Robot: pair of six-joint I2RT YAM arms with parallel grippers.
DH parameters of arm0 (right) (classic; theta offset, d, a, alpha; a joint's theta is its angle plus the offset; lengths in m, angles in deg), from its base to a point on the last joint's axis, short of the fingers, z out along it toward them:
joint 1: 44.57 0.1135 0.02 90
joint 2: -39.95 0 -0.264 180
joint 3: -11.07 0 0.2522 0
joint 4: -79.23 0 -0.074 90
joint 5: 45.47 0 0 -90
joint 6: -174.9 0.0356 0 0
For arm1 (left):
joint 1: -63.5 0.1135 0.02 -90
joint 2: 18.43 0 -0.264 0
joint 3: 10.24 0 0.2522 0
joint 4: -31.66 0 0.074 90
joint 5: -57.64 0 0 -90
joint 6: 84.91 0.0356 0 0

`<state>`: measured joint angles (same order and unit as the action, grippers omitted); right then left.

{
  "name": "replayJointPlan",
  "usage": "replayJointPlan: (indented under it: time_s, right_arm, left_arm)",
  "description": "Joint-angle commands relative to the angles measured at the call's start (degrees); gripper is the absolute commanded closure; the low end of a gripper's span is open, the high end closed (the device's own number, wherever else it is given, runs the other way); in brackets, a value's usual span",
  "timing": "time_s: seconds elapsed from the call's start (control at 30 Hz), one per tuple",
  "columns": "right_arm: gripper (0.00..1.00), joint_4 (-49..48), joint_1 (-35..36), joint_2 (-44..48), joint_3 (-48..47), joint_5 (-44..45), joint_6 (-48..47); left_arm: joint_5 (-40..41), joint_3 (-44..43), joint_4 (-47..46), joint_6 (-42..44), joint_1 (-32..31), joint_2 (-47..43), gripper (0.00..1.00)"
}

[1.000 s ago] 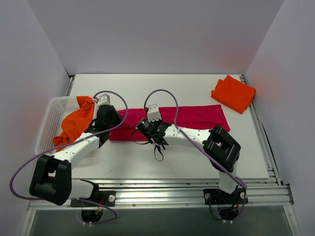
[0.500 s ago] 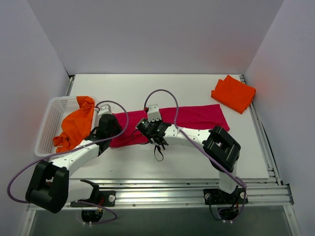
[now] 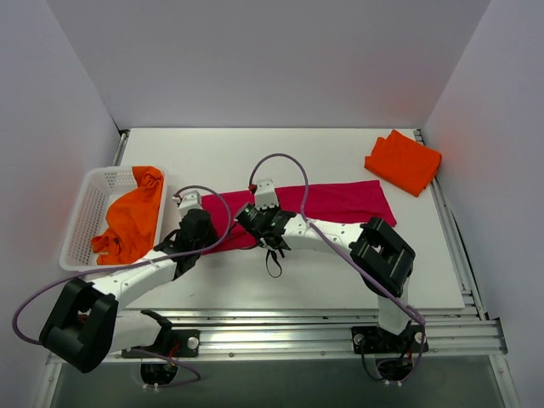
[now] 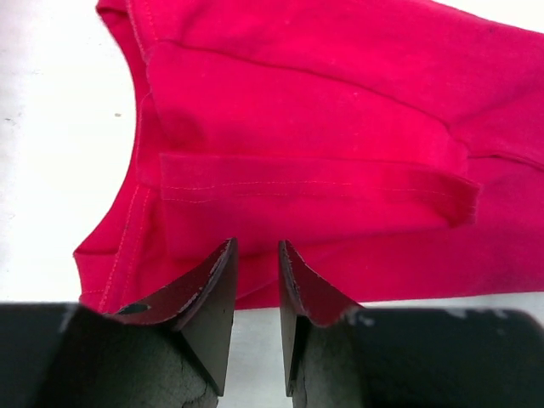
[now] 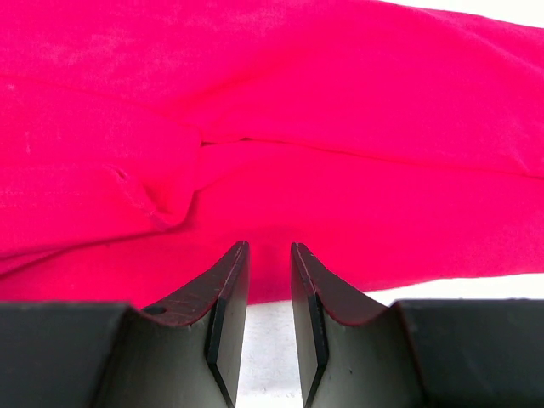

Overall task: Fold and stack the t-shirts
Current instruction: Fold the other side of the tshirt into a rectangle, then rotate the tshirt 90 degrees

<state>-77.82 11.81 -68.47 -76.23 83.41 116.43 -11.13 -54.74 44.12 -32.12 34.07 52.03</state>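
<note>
Finds the crimson t-shirt (image 3: 340, 200) lying flat as a long band across the middle of the table (image 3: 255, 157), running left to right, with a sleeve folded in over the body at its left end. Sees the left gripper (image 4: 256, 243) poised over that left end at the shirt's near hem, fingers parted by a narrow gap with nothing caught between them, only cloth and bare table showing through. Sees the right gripper (image 5: 269, 246) just beside it, toward the shirt's middle and likewise over the near edge, jaws a slit apart and holding nothing. Cannot tell whether either set of fingertips touches the fabric. Notes soft creases in the cloth ahead of the right fingers. Spots a folded orange t-shirt (image 3: 404, 160) at the far right corner of the table, well apart from the crimson one. Spots a crumpled orange t-shirt (image 3: 132, 217) heaped in the white mesh basket (image 3: 85, 204) at the table's left edge, clear of both grippers
</note>
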Motion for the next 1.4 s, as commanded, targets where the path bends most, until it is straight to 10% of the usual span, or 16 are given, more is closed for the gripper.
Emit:
replayJointPlan:
  time_s: [0.0, 0.47, 0.83, 1.37]
  right_arm:
    - [0.77, -0.84, -1.71, -1.7, -3.97, 0.16, -0.06]
    - [1.0, -5.94, -13.12, -15.76, -19.1, -10.15, -6.65]
    - [1.0, -8.57, -24.74, -11.73, -5.06, -12.85, -4.11]
    - [1.0, -14.12, -13.68, -7.59, 10.52, -17.26, 4.23]
  left_arm:
    - [2.76, -0.45, -5.64, -0.76, -0.19, 0.55, 0.66]
    - [-1.54, -11.72, -3.0, -1.45, 0.69, 12.07, 0.69]
    - [-1.9, -13.99, -3.53, -8.49, 0.51, 25.86, 0.84]
    - [-12.27, -47.43, 6.47, -0.67, 13.08, 49.94, 0.92]
